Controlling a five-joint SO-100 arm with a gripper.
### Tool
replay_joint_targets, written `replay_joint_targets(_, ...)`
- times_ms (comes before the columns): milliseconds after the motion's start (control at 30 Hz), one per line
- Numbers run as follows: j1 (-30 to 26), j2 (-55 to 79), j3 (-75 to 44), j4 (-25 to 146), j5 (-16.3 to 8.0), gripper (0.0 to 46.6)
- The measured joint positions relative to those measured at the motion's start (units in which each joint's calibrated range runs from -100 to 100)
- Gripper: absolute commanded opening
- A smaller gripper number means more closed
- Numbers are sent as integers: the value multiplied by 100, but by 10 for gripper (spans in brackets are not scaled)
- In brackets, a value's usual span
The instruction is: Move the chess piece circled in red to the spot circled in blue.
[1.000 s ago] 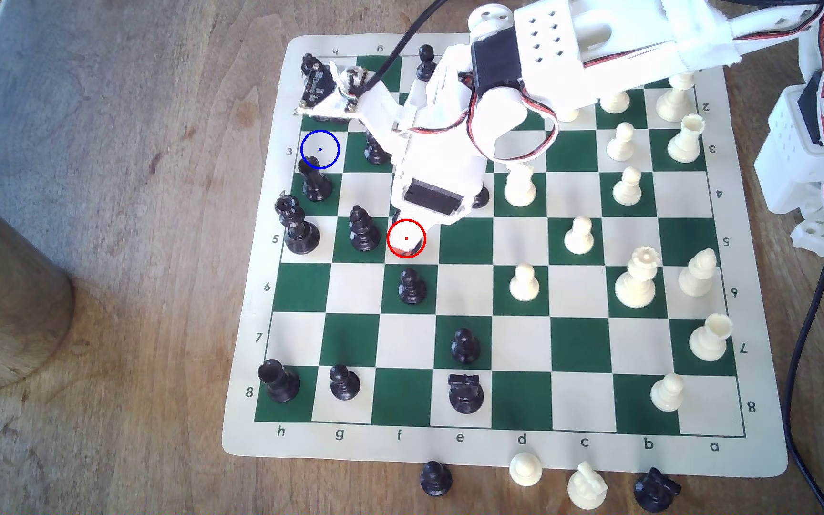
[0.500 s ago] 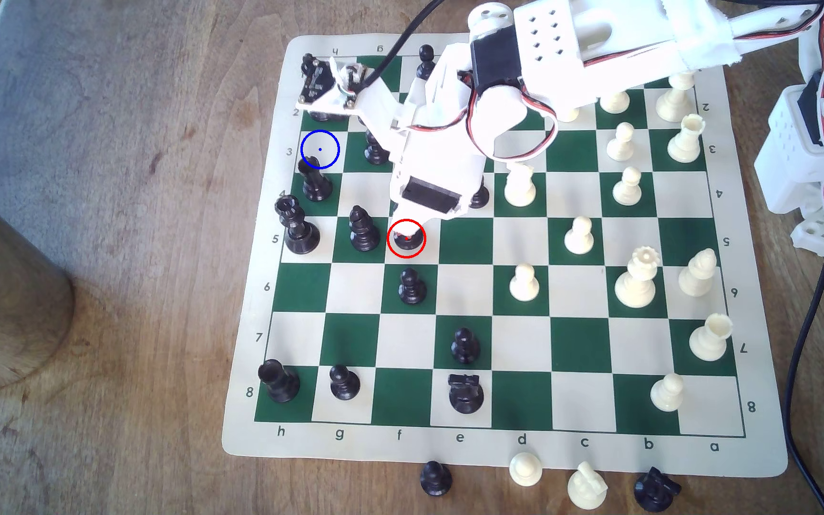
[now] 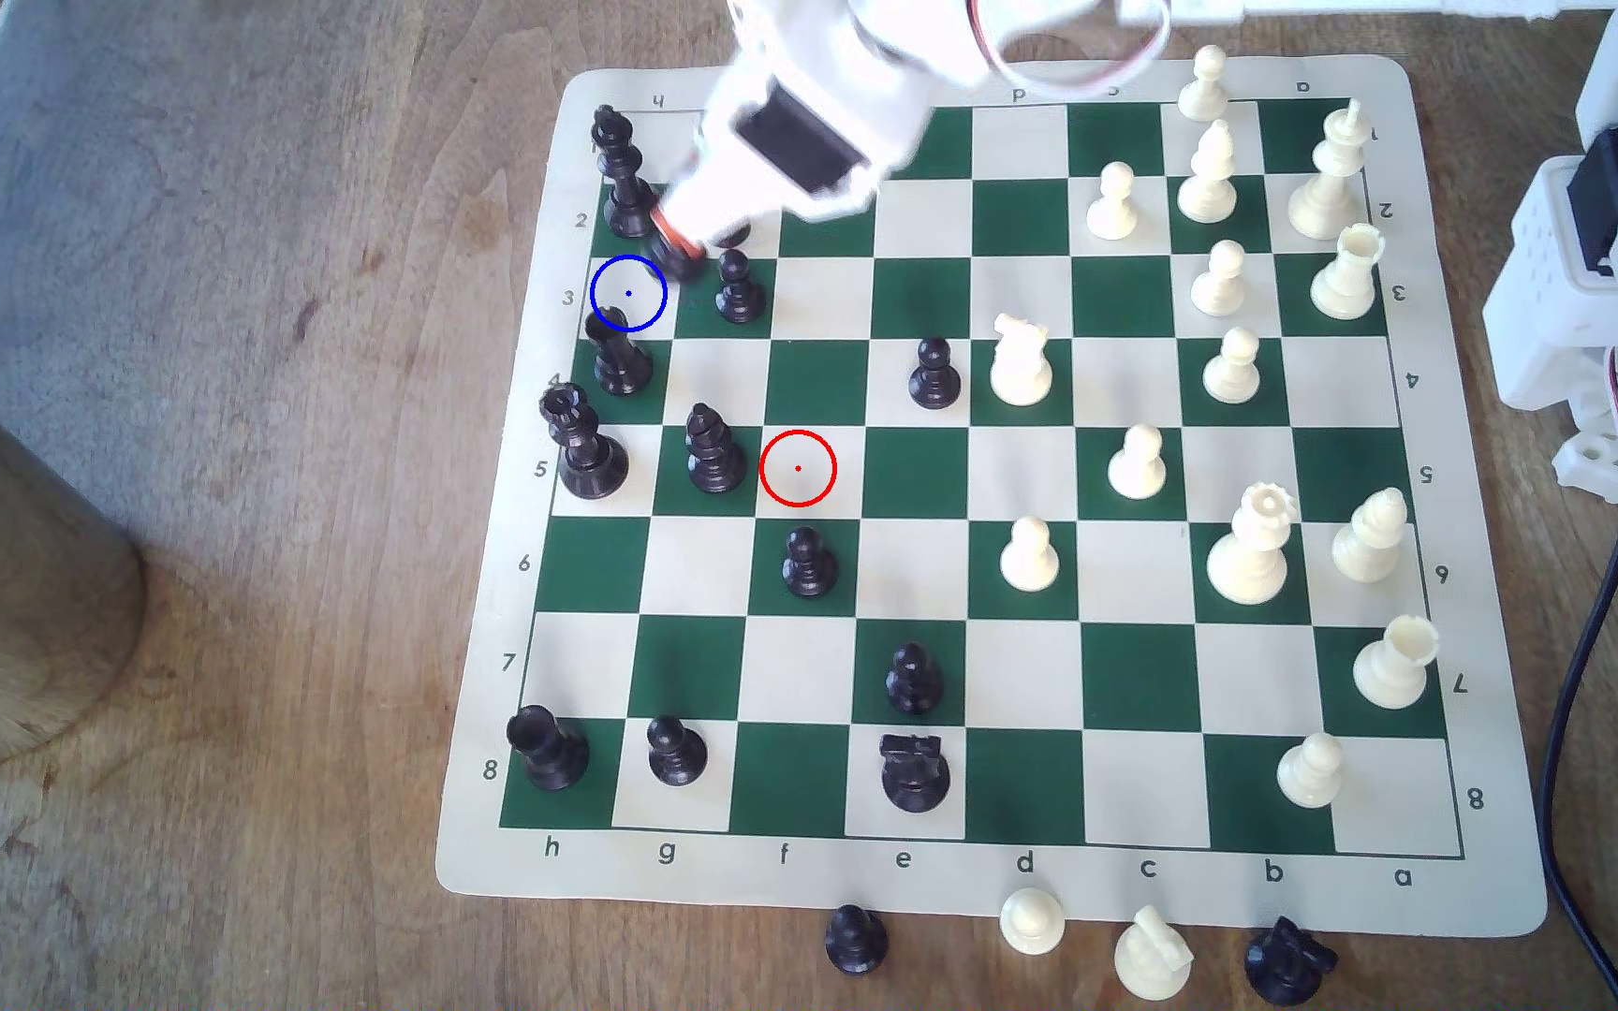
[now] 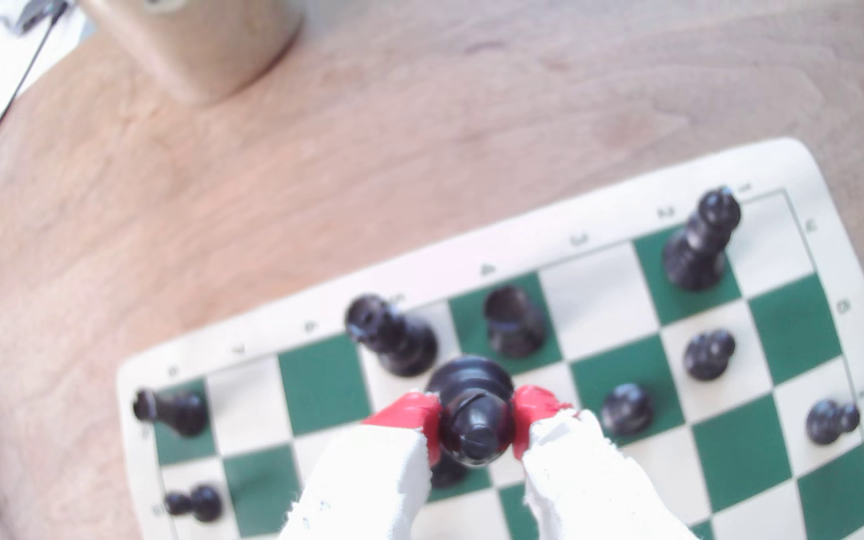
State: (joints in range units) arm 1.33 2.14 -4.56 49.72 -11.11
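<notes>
There is one chessboard (image 3: 1029, 671), sixteen black pieces (image 3: 805, 564), sixteen white pieces (image 3: 1029, 556), one wooden cylinder (image 3: 7, 583) and one robot arm (image 3: 786, 146).

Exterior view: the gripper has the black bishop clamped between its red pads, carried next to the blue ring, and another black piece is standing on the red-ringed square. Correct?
Not quite. The red-ringed square is bare in the exterior view; no piece stands on it. The rest holds: the gripper is shut on the black bishop between its red pads, carried next to the blue ring.
</notes>
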Motion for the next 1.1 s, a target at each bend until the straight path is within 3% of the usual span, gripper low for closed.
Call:
replay_joint_targets(500, 627, 3226, -3597, 359, 264, 5)
replay_joint_targets(933, 612, 3988, -4293, 478, 352, 6)
replay_joint_targets(1100, 524, 4633, -5106, 908, 415, 7)
